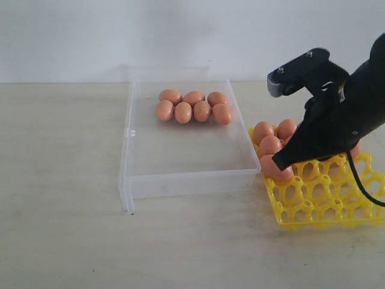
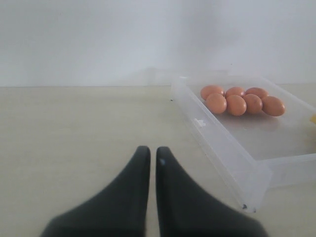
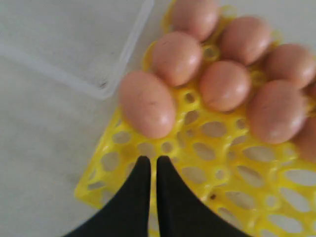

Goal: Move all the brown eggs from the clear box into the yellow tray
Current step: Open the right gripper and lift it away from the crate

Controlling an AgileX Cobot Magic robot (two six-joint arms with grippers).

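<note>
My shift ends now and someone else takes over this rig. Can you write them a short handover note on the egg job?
The left gripper is shut and empty, over the bare table beside the clear box.
The right gripper is shut and empty, low over the yellow tray, near the front egg on the tray's left edge.
Done: at least seven brown eggs sit in tray cells; the arm hides part of the tray.
Left: seven eggs lie in two rows at the far end of the clear box, to be moved to the tray's free cells.

Eggs (image 1: 183,112) 14+; box (image 1: 129,150) 1; tray (image 1: 313,212) 1.
</note>
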